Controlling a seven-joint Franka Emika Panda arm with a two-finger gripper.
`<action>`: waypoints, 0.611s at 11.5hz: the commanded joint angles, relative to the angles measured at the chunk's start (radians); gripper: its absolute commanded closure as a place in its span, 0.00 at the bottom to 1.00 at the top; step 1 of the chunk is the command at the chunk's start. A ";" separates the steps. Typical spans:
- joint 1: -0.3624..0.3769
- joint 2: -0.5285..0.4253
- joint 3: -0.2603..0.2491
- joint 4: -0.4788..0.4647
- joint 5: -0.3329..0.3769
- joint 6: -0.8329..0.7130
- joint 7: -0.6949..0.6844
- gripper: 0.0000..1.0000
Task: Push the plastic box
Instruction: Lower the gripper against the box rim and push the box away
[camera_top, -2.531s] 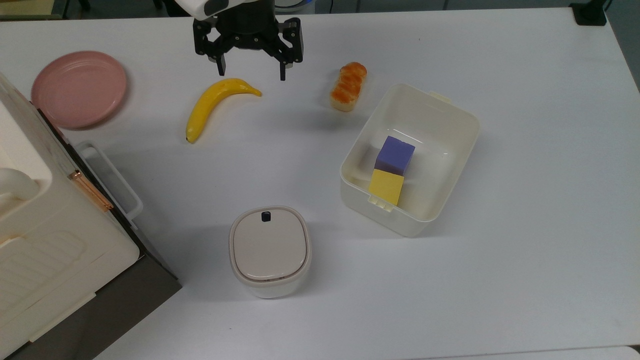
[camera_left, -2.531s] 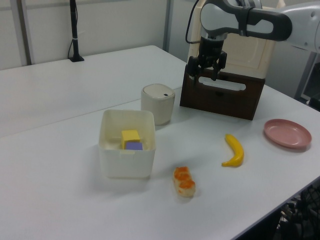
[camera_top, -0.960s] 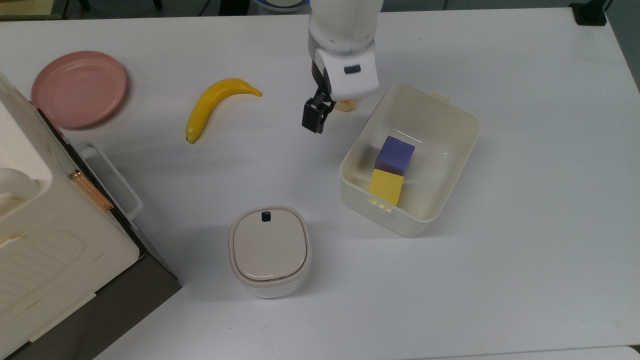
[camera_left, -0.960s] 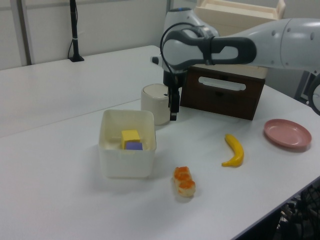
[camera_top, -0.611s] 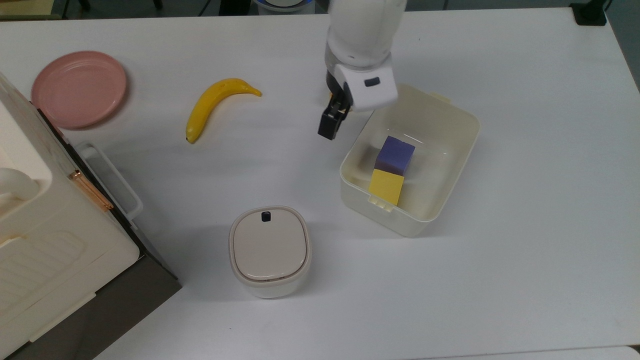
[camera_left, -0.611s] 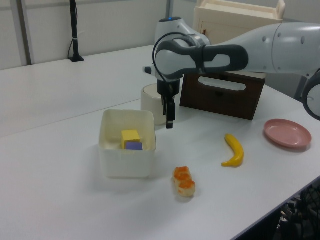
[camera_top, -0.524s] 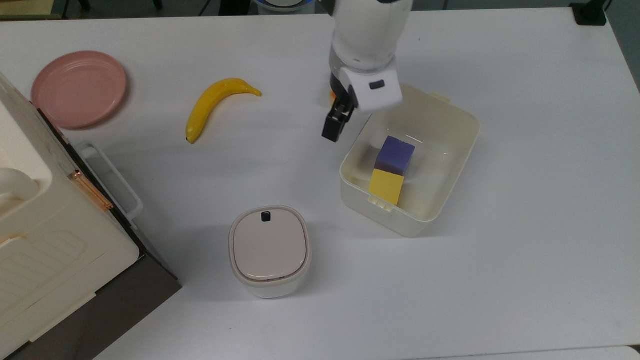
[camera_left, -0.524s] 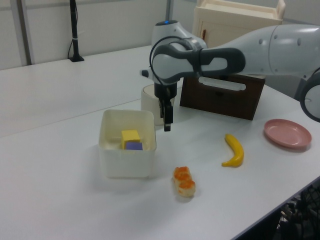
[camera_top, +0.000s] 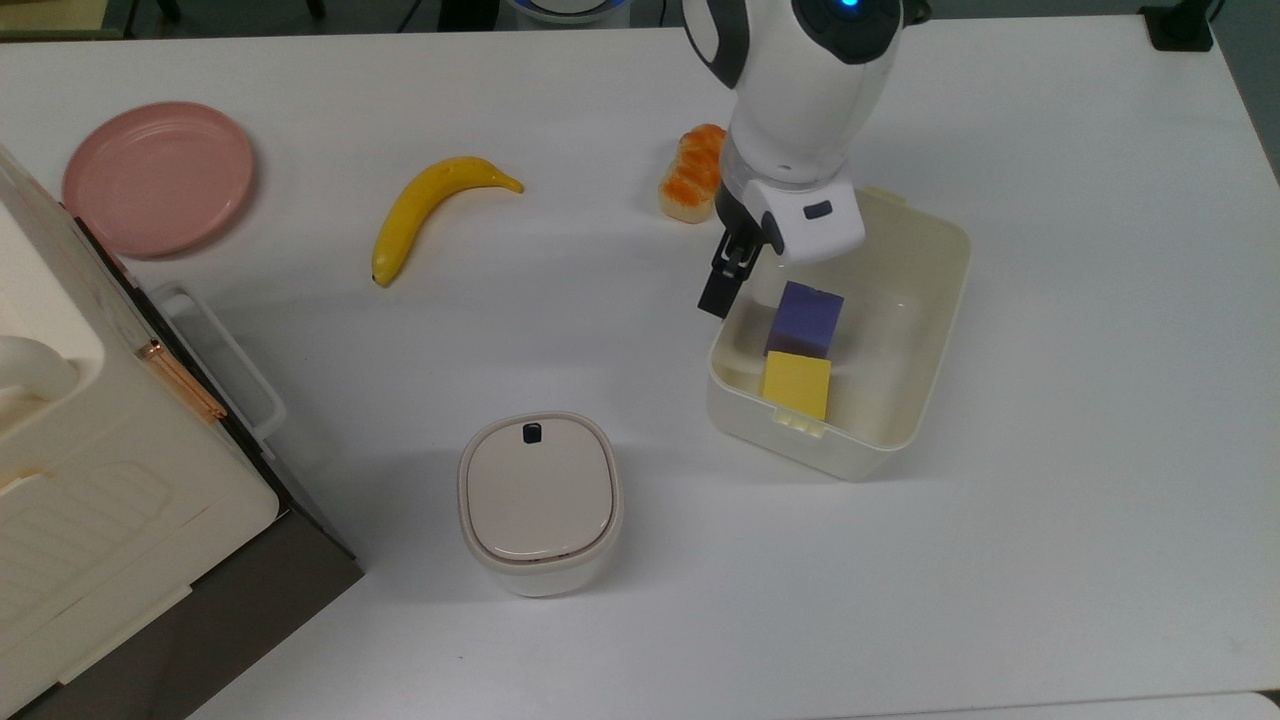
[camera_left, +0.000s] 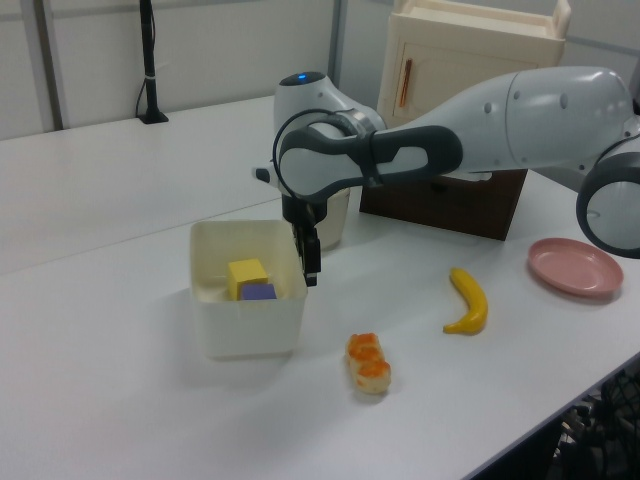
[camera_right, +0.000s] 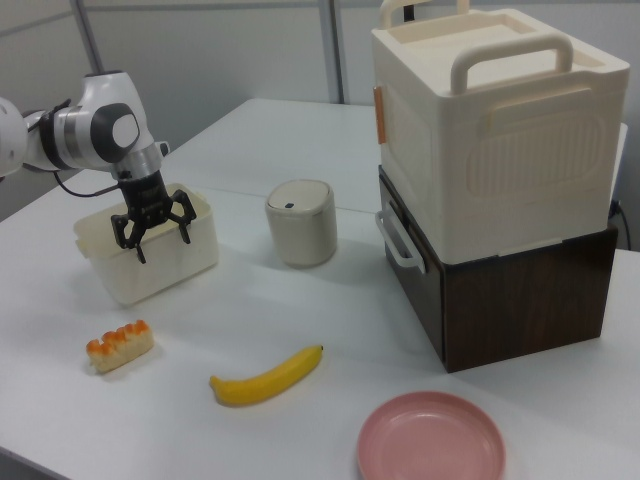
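Pressing against the plastic box (camera_top: 935, 310)'s long wall on the top view's left, your gripper (camera_top: 720, 288) has its fingers (camera_right: 142, 254) spread, grasping nothing. Box sits on the counter (camera_top: 1050, 500) near the bread (camera_top: 692, 172). Push looks underway; judge further travel remains.

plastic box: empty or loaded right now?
Loaded. The lidless plastic box holds a purple block and a yellow block side by side on its floor; it sits upright on the table.
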 joint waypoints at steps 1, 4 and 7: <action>0.045 0.011 -0.014 0.022 -0.018 0.021 0.057 0.00; 0.050 0.006 -0.014 0.036 -0.010 0.019 0.116 0.00; -0.052 -0.103 -0.006 -0.013 -0.001 -0.037 0.148 0.00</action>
